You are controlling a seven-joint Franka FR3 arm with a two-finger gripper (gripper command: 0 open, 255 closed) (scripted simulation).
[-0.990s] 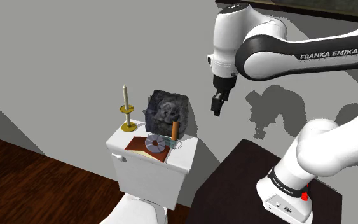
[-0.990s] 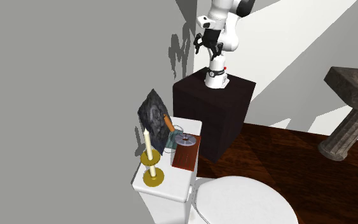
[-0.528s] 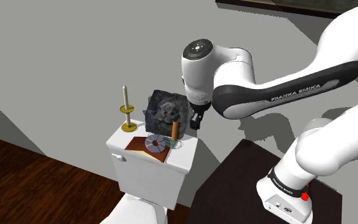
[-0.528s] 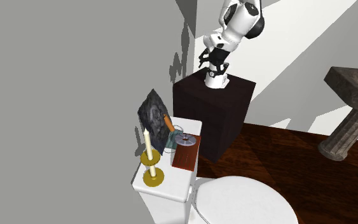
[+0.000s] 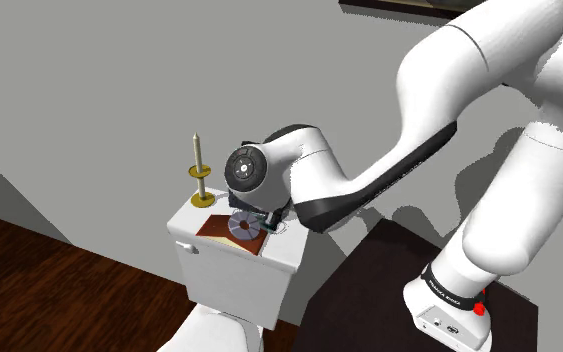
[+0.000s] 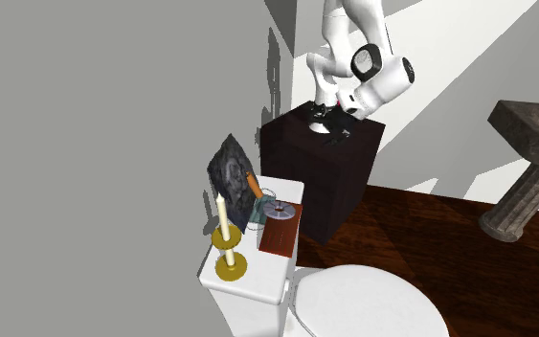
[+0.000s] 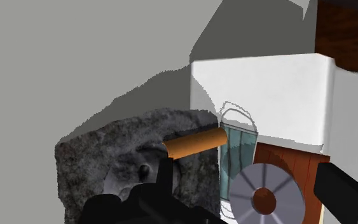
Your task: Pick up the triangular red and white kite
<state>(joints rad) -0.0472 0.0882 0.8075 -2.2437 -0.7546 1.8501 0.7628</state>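
On the white toilet tank (image 5: 237, 252) a dark grey mottled slab with a pointed outline (image 6: 230, 176) leans at the wall; it is large in the wrist view (image 7: 117, 162). An orange cylinder (image 7: 194, 144), a clear glass (image 7: 238, 141), a silver disc (image 7: 266, 196) and the flat red and white kite lie in front of it. My gripper (image 7: 244, 170) is open, its fingers (image 7: 165, 181) apart with nothing between them. In the shoulder view the gripper (image 5: 260, 216) overlaps the slab. In the second exterior view the gripper (image 6: 340, 128) hangs apart from the tank, near the stand.
A candle in a gold holder (image 5: 200, 171) stands at the tank's end away from the stand. The dark box stand (image 6: 320, 172) is beside the toilet. The toilet lid (image 6: 368, 304) lies below the tank. A stone pedestal basin (image 6: 530, 158) stands across the wood floor.
The arm has folded down from high above the stand. The hand has dropped toward the tank and now covers the grey slab in the shoulder view. The things on the tank have not moved.
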